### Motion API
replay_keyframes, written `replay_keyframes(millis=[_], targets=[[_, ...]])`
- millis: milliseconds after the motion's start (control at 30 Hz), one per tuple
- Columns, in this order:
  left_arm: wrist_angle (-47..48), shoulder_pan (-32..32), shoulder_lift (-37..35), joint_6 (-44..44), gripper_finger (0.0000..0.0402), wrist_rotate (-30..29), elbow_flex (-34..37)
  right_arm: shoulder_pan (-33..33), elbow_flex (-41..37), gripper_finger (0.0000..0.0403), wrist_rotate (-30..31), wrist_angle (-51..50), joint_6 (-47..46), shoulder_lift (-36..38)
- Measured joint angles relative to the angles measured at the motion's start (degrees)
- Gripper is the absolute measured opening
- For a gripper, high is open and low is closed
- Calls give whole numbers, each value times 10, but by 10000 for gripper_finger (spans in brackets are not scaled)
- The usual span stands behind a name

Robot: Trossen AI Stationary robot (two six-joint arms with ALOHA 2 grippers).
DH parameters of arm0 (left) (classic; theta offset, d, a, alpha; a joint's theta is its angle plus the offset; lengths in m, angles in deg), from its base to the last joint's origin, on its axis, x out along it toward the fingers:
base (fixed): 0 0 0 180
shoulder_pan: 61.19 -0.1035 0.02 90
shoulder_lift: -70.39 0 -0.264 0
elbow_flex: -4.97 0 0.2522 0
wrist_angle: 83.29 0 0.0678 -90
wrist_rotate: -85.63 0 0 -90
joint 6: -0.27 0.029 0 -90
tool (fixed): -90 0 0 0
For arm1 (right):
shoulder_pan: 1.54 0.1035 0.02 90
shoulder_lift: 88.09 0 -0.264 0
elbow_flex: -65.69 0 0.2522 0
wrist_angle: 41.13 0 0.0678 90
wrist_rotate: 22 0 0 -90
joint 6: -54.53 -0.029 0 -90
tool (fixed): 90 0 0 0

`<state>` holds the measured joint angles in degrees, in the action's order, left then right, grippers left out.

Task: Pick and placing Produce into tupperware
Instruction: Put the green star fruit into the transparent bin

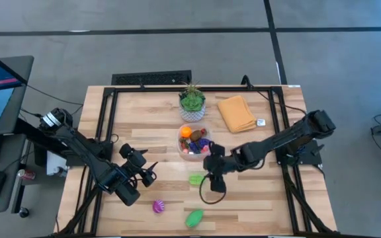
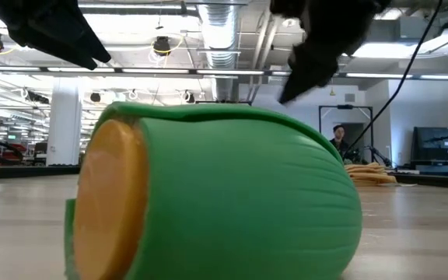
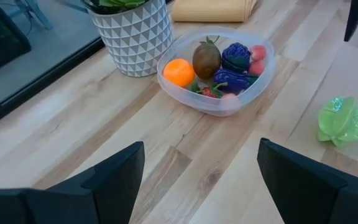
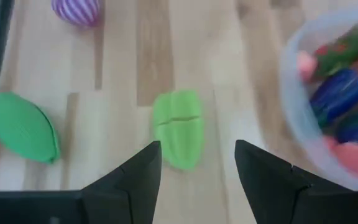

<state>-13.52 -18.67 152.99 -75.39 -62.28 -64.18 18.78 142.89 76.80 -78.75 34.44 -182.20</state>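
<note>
Tupperware point(image 1: 193, 141) part-filled — right gripper point(image 1: 211, 177) open above light-green star fruit point(image 1: 196, 179).
Centre it, lower straight, then close; left gripper point(image 1: 139, 170) waits open.

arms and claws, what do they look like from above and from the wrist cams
Both arms are dark, near-black jointed links. The left claw and right claw each end in two flat, wedge-shaped black fingers, matte and unmarked. A thin black cable loops beside the right claw. The left arm carries a small white-and-black fitting near its base.
</note>
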Motion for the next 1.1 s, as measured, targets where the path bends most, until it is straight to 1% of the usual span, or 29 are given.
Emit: replay_keyframes(millis=[33,133,200,267,333,433,633,733,967,1100], targets=[[0,0,0,0,302,0,0,2,-2,229,0,-5,-5,-1],[-1,0,0,0,302,0,0,6,2,229,0,38,-14,-16],[-5,0,0,0,302,0,0,7,-2,229,-4,34,-13,-18],[-6,0,0,0,302,0,0,7,2,229,-13,69,-11,-29],[-11,0,0,0,302,2,0,7,-1,229,-16,64,-5,-32],[-19,0,0,0,302,6,0,7,1,229,-29,87,4,-44],[-21,0,0,0,302,11,0,7,0,231,-30,82,5,-52],[-28,0,0,3,302,11,0,5,0,249,-30,80,5,-52],[-31,0,0,3,302,12,0,-6,0,321,-28,76,-8,-52],[-31,0,0,0,302,11,0,-9,0,344,-29,82,-9,-56]])
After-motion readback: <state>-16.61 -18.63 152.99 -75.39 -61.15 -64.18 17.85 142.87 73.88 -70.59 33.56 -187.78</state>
